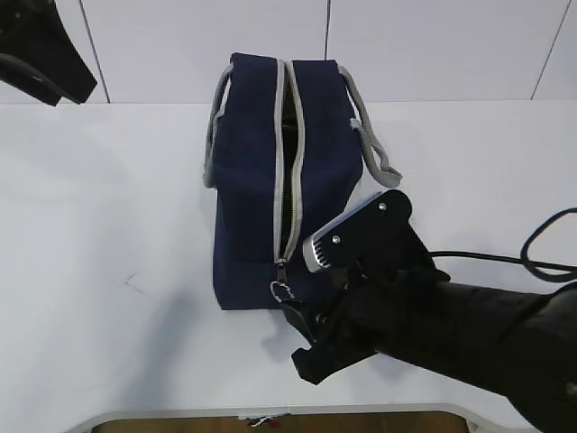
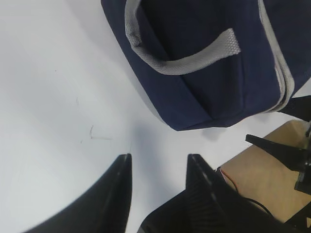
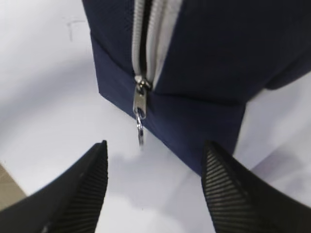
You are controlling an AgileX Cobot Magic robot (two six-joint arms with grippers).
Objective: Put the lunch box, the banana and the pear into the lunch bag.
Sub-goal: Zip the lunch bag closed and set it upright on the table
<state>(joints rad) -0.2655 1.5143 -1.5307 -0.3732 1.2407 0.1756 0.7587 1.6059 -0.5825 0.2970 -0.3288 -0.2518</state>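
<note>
The navy lunch bag [image 1: 261, 171] stands on the white table with its grey zipper along the top; a narrow dark gap shows between the zipper tapes. The slider and ring pull [image 3: 140, 127] hang at the bag's near end, and the ring also shows in the exterior view [image 1: 281, 290]. My right gripper [image 1: 290, 336] is open and empty just in front of the ring pull, not touching it; it also shows in the right wrist view [image 3: 154, 150]. My left gripper [image 2: 158, 165] is open and empty, high at the far left [image 1: 68, 90]. The lunch box, banana and pear are out of view.
Two grey handles [image 1: 370, 144] hang down the bag's sides; one shows in the left wrist view [image 2: 194, 56]. The table's front edge [image 1: 270, 410] runs just below my right gripper, with a brown surface [image 2: 265, 167] beyond it. A black cable [image 1: 541, 244] lies at the right.
</note>
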